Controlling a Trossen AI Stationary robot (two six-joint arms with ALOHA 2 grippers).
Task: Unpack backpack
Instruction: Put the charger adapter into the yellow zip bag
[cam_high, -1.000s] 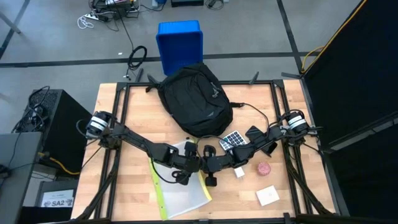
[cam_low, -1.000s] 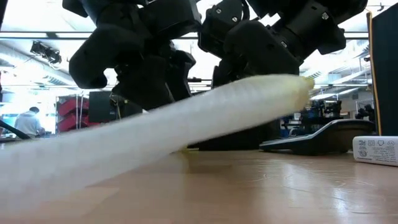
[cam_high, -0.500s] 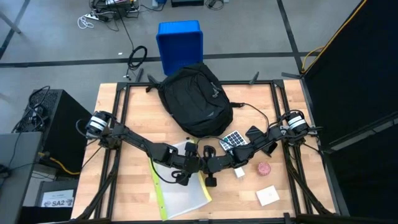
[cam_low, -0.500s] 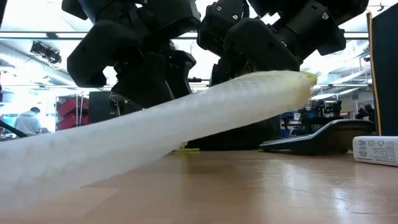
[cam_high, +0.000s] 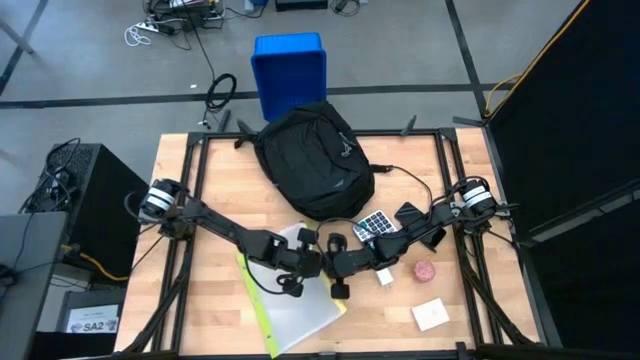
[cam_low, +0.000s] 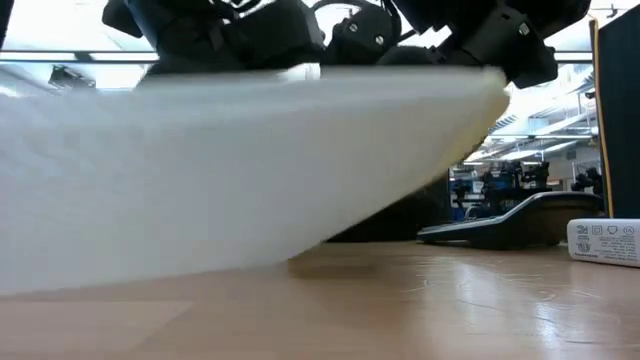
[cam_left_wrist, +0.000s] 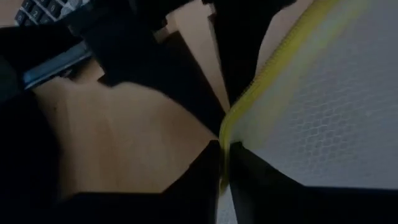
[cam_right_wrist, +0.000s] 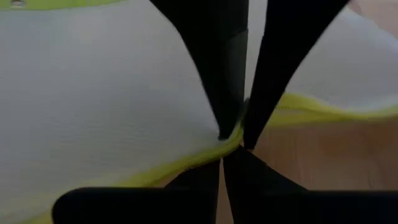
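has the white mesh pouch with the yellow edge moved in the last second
Yes. The mesh pouch has swung slightly to the right at its near end, with both grippers pinching its yellow rim.

Backpack (cam_high: 313, 160) sat at the table's (cam_high: 210, 310) far edge mid-span, bin (cam_high: 289, 70) on the floor behind it, pouch (cam_high: 295, 310) lay at the near edge centre, with calculator (cam_high: 375, 224) between backpack and right edge, ball (cam_high: 425, 270) and pad (cam_high: 431, 315) toward the near right corner.
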